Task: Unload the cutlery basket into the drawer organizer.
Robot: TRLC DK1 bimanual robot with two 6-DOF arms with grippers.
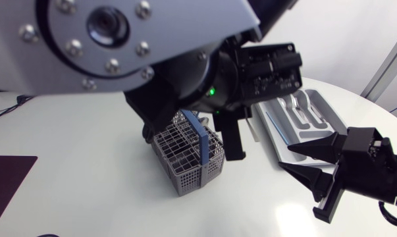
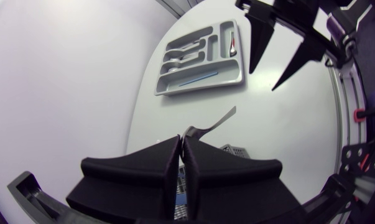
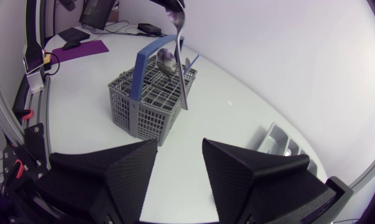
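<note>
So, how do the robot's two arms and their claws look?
The left arm has a silver-grey link with a round black joint ringed by silver bolts. A small green light glows on its black wrist. The left claw and the right claw are matte black, each with two broad wedge-shaped fingers.

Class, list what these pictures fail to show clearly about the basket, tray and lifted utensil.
- utensil: top end cut off by the right wrist view's edge; the left arm hides it in the head view.
- basket contents: too small to tell, head view.
- tray: mostly behind the right gripper, right wrist view.
</note>
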